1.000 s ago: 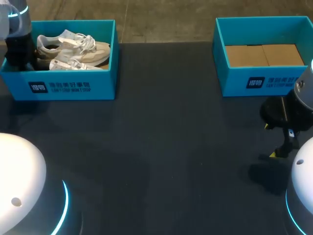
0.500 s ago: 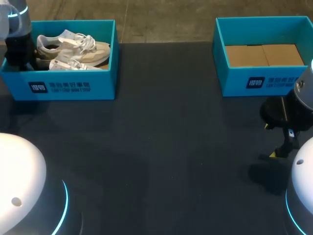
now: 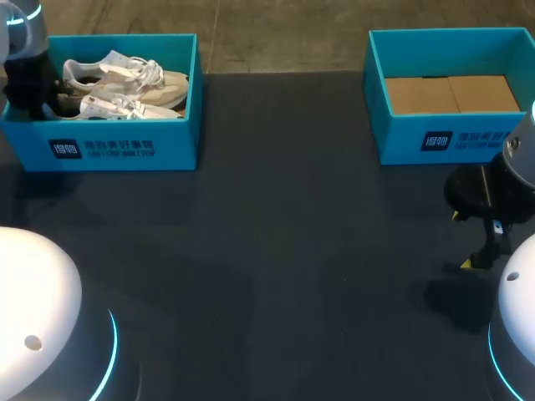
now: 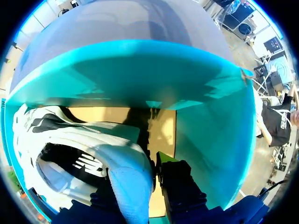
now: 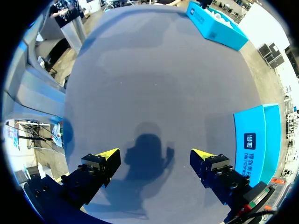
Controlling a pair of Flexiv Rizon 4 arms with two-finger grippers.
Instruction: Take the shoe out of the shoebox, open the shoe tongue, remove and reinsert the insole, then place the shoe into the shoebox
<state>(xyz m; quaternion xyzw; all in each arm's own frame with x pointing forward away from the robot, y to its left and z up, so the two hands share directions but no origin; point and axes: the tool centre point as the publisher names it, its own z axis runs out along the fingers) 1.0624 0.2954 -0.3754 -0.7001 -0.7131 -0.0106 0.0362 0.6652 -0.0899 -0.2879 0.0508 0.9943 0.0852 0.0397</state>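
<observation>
left gripper [image 4: 154, 170] pinches the heel of the white mesh sneaker [image 4: 74, 135] inside the teal cardboard shoebox [image 4: 140, 70]; right gripper [image 5: 156, 156] hangs, fingers [image 5: 106, 157] spread.

Shoe [image 4: 128, 179] between the fingers [image 4: 180, 186]: white mesh cloth and smooth leather. Shoebox [image 4: 140, 65] ahead: smooth, faintly glossy card.

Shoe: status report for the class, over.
Left gripper shut on shoe heel, inside the box. Shoe not yet out; box wall close beside the gripper. Right gripper open above table, holding nothing.
</observation>
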